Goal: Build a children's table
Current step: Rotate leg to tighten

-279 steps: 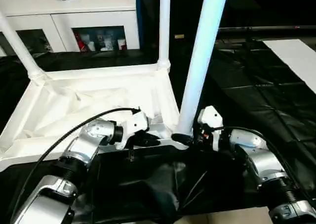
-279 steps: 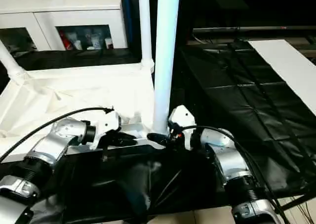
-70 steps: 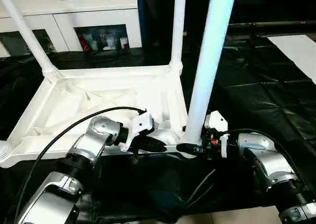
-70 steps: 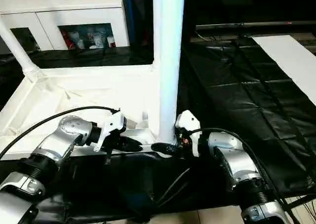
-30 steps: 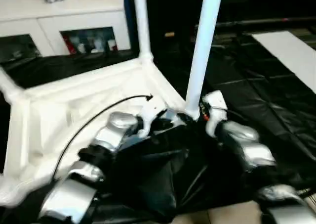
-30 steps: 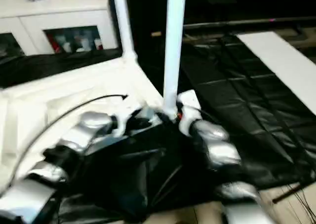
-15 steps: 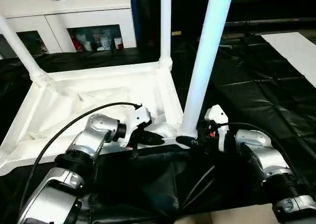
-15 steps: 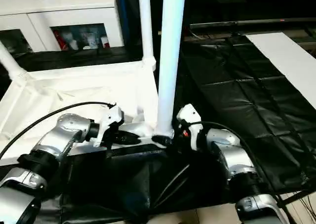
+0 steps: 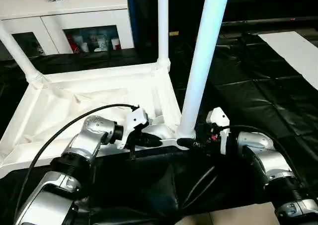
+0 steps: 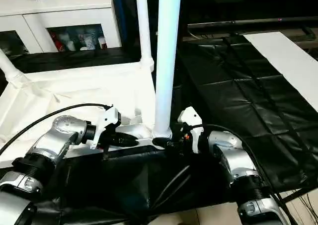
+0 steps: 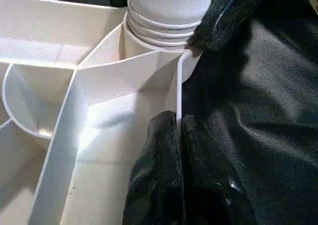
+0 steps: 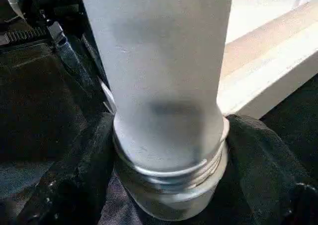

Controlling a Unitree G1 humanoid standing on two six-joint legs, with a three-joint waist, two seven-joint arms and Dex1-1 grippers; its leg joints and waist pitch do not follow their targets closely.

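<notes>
**Seating the near leg in its corner socket**

The right gripper (image 12: 166,205) has its black fingers (image 12: 74,175) spread around the threaded base of the near leg (image 9: 201,71), right at the corner socket (image 11: 164,31); whether they press it I cannot tell. To do this well, keep the leg upright and twist it evenly until the threads vanish. Beside that socket, the left gripper (image 11: 178,135) is pinched together on the table top's rim (image 11: 178,91), steadying it. Both silver forearms reach forward, wrists turned inward toward the socket. The upturned table top (image 9: 74,106) lies beyond it.
</notes>
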